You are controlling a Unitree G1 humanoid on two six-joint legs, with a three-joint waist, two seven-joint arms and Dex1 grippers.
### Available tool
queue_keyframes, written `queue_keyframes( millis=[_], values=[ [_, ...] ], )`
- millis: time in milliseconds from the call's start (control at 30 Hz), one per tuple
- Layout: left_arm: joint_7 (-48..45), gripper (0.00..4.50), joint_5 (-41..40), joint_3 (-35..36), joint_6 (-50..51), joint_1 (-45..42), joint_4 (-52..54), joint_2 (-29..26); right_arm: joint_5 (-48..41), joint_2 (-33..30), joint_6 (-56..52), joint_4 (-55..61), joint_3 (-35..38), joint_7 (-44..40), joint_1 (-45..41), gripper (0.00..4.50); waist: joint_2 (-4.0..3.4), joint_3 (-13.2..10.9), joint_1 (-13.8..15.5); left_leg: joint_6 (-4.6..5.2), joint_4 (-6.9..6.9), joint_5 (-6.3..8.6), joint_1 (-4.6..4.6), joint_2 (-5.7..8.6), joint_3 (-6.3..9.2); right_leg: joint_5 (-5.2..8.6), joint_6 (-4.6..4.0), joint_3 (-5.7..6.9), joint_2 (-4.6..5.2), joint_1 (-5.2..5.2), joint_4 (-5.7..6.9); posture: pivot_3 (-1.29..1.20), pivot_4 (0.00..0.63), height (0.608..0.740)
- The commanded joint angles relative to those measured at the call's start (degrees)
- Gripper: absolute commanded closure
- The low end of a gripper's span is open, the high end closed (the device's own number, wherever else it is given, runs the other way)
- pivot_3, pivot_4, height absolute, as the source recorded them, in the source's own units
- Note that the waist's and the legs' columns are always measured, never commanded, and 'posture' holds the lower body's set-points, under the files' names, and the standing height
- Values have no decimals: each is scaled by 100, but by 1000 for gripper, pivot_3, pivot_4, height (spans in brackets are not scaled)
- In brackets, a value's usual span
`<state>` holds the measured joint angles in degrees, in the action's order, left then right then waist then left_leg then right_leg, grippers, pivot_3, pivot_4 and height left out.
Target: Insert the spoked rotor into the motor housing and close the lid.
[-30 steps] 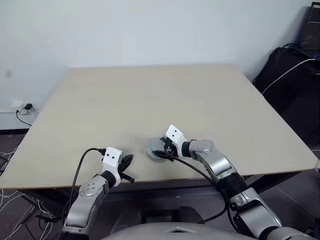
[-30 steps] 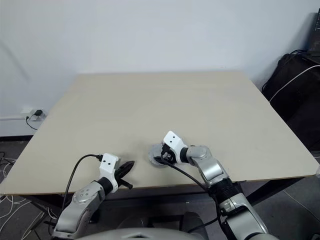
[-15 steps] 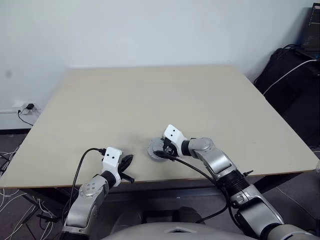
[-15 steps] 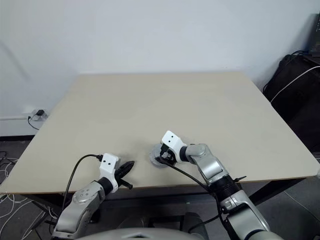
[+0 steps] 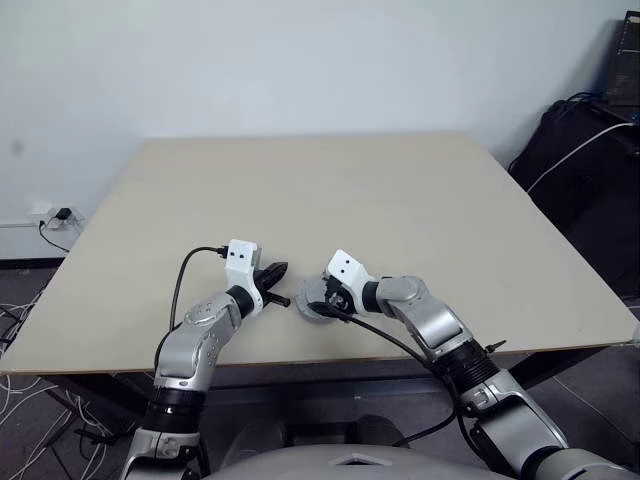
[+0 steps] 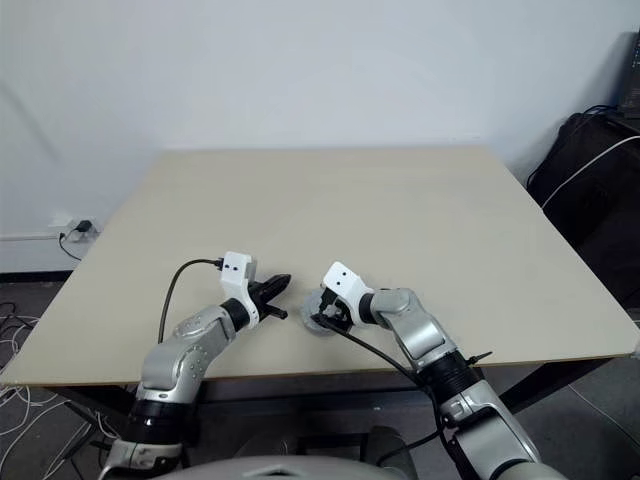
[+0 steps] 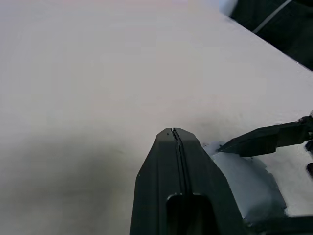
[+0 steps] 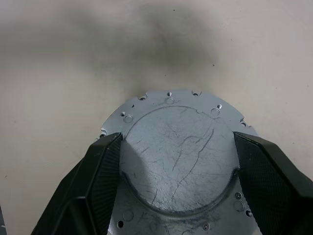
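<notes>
One worktop (image 5: 400, 200), pale and wide, carries a single round silvery-grey lid (image 8: 178, 156) near its front edge; two tools work around that lid. It is held tilted with its smooth, scratched face up, a ring of small holes around its rim. No copper windings and no spoked ring can be seen, so whether the housing and rotor sit beneath the lid cannot be told from here (the lid covers whatever is under it).

The right tool (image 5: 322, 298) grips the lid with its two black fingers (image 8: 98, 181) spread wide, one at each side of the raised centre, close against the rim. The left tool (image 5: 277, 270) sits just beside the lid on its left, fingers pressed together into one dark wedge and holding nothing; its tip points toward the lid's edge, near but apart from it.

The step in hand looks like the closing one: seating the lid. The next move probably calls for the right tool to keep the lid steady while the closed left tool pushes or presses on it, squarely enough that the disc does not tip further or slide off toward the worktop edge.
</notes>
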<state>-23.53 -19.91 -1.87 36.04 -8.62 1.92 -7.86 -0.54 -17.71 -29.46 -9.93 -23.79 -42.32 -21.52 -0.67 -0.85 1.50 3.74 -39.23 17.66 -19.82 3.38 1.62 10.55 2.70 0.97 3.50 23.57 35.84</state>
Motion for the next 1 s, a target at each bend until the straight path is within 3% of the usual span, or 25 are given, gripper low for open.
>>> queue_keyframes(
  millis=[33, 233, 700, 833, 1000],
  values=[
    [-193, 4500, -316, 83, 603, -478, -386, -1, 146, -84, -148, 22, 5, 80, 12, 1302, 4, -2, -9, 0, 0, 0, 0, 0, 2, 0, 1, 1, 0, 1, 0, 0, 0, 740],
    [-425, 4500, -84, -323, 991, -769, -776, -186, 126, -94, -219, 130, 29, 139, 77, 1302, 4, -3, -26, -2, 4, -1, -2, 3, 2, -16, -25, -5, 1, -6, 1, 0, 0, 740],
    [-617, 4500, 260, -978, 1317, -870, -908, -346, 70, -153, -340, 230, 8, 103, 175, 1302, 5, -3, 0, -31, 5, 17, 6, 4, 11, 3, 2, -12, 9, 1, -4, 0, 0, 740],
    [-610, 4500, 259, -975, 1317, -861, -883, -328, -40, -299, -478, 365, 104, -17, 294, 25, 7, -3, 16, -29, 5, 18, 6, 5, 15, 5, 4, -10, 11, -1, -6, 0, 0, 740],
    [-596, 4500, 245, -963, 1323, -824, -814, -325, -161, -600, -640, 837, 327, -59, 655, 25, 7, -4, 36, -28, 5, 20, 5, 5, 19, 11, 11, -7, 16, -3, -6, 0, 0, 740]
  ],
)
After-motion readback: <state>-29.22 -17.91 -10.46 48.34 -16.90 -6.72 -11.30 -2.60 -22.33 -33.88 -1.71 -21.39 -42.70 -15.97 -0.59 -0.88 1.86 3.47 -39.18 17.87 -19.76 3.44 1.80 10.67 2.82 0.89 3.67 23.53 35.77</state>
